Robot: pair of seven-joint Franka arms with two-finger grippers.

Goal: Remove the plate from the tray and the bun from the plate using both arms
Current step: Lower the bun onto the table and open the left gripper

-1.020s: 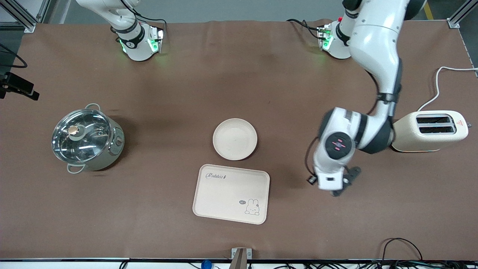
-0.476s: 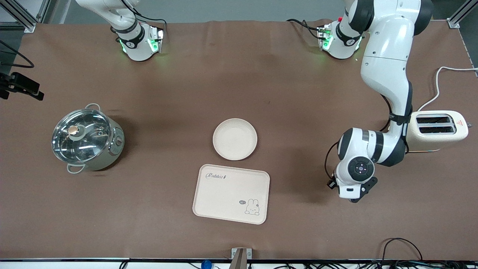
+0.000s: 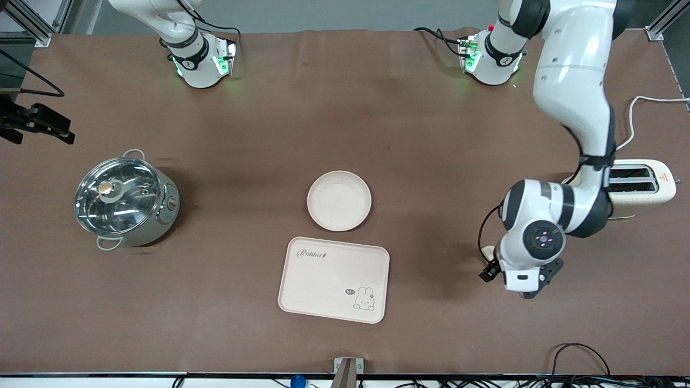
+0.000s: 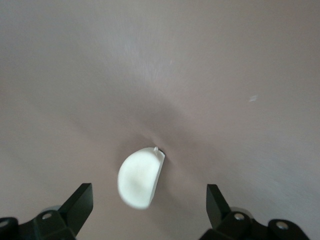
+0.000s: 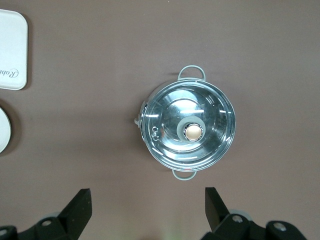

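Observation:
The round cream plate (image 3: 339,200) lies mid-table, just farther from the front camera than the rabbit tray. The bun (image 4: 140,177), a small pale half-round lump with one flat-cut side, lies on the brown table. In the front view it peeks out beside the left hand (image 3: 488,251). My left gripper (image 4: 147,210) hangs over the bun (image 3: 525,269), open, with a finger on each side and not touching it. My right gripper (image 5: 147,210) is open and empty, high above the table beside the pot.
A rectangular cream tray (image 3: 334,279) with a rabbit drawing lies near the front edge. A steel pot with a glass lid (image 3: 124,199) stands toward the right arm's end and shows in the right wrist view (image 5: 187,131). A cream toaster (image 3: 639,186) stands close by the left arm's elbow.
The left arm has swung toward its own end of the table, near the toaster, and the bun's edge now shows beside its hand. Plate, tray and pot have not moved.

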